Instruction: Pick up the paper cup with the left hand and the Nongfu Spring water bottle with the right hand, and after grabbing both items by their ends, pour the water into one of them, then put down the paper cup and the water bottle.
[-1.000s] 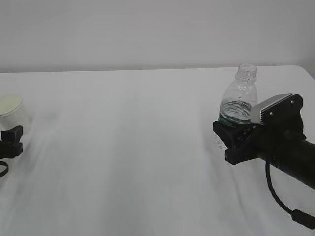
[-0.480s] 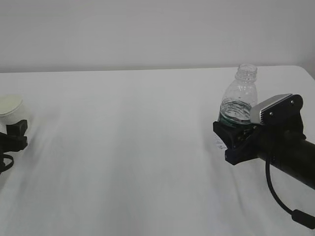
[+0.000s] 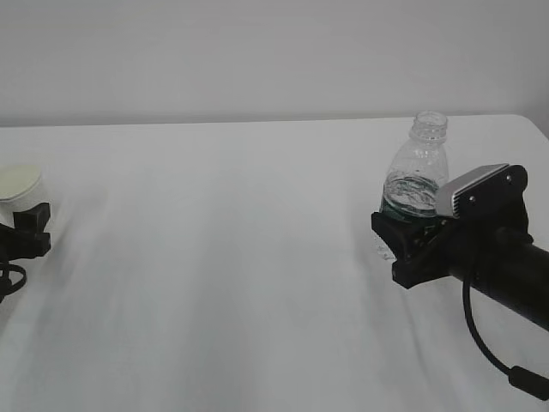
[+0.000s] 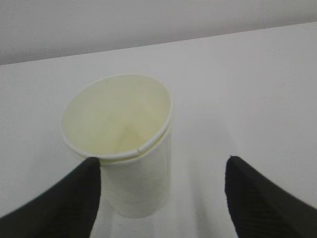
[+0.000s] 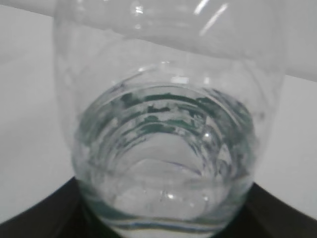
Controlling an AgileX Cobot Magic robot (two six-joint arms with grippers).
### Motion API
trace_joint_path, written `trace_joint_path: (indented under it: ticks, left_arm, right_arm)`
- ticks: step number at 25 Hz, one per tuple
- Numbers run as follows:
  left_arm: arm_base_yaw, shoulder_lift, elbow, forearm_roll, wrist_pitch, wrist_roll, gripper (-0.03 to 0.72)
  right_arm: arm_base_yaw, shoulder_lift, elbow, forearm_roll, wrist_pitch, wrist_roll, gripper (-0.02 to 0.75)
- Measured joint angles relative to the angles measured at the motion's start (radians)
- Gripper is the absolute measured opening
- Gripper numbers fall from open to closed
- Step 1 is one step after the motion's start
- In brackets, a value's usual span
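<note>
I count one paper cup (image 4: 121,144), one water bottle (image 3: 416,172), and two hands of mine on a single white worktop (image 3: 223,257).

The cup is off-white paper, tapered, with a rolled rim and a pale cream inside. It stands upright at the far left edge of the exterior view. From my left wrist, the fingers (image 4: 79,198) of my left hand (image 3: 26,236) stand released and spread, one on each side of the cup. The left finger is right at the cup's wall under the rim; the right one is well apart from it. I am not gripping the cup.

The bottle is clear ribbed plastic with a narrow, capless neck, standing upright on the right side of the worktop. A dark green label band shows around its lower body, but I cannot read any print on it. Clear water (image 5: 163,163) fills the lower part, its surface showing as a ring through the plastic. My right hand (image 3: 412,245) is black with a silver-grey plate on top and a black cable hanging below. Its fingers are clenched around the bottle's lower part, dark pads pressed at both sides of the base in my right wrist view.
</note>
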Motion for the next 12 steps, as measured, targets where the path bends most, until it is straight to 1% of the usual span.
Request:
trace_joint_path:
  ticks: [12]
  left_arm:
    - [0.0, 0.059, -0.012, 0.002, 0.0, 0.013, 0.557]
  right_arm:
    - [0.0, 0.0, 0.0, 0.0, 0.0, -0.009, 0.454]
